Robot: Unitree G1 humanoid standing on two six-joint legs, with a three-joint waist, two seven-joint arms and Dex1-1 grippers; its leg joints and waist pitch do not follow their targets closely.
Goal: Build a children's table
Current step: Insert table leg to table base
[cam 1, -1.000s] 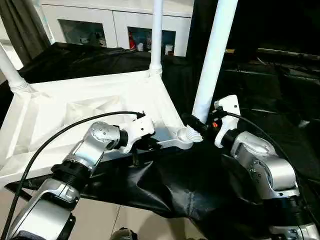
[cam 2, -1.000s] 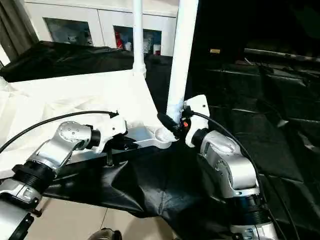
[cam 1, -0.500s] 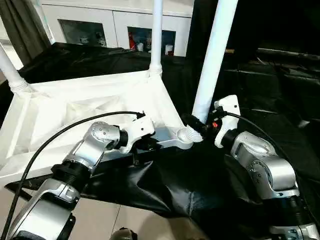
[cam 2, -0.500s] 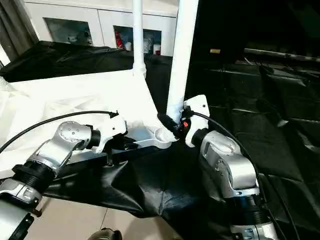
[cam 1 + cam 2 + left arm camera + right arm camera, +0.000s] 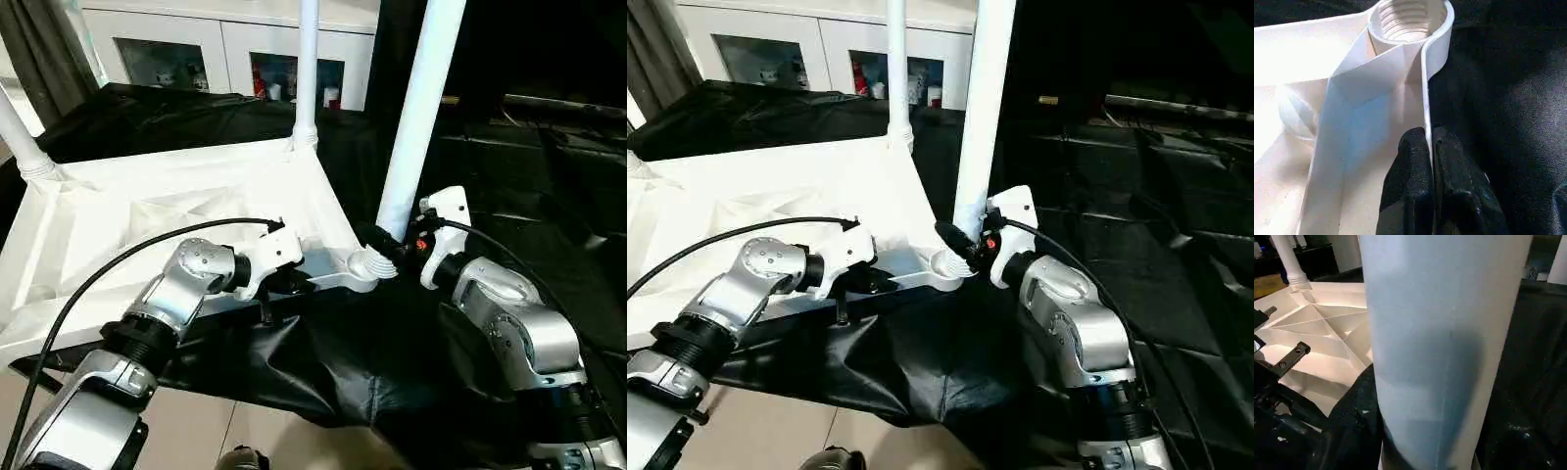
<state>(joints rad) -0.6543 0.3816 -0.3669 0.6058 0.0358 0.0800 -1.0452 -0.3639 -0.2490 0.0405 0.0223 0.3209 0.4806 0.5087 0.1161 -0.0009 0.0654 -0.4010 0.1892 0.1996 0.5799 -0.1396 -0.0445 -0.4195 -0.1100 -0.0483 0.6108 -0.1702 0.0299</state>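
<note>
Black fingers (image 5: 1418,161) of the left gripper (image 5: 284,284) pinch the thin near rim of the upside-down table top (image 5: 176,211), just beside its open corner socket (image 5: 1408,17). Right gripper (image 5: 384,245) is clamped on a white tapered leg (image 5: 416,117), upright, its foot touching that socket. Seating this leg looks like the step in hand; next it needs centring and turning in. Beyond the socket, two fitted legs (image 5: 307,69) stand in the ribbed top's farther corners.
</note>
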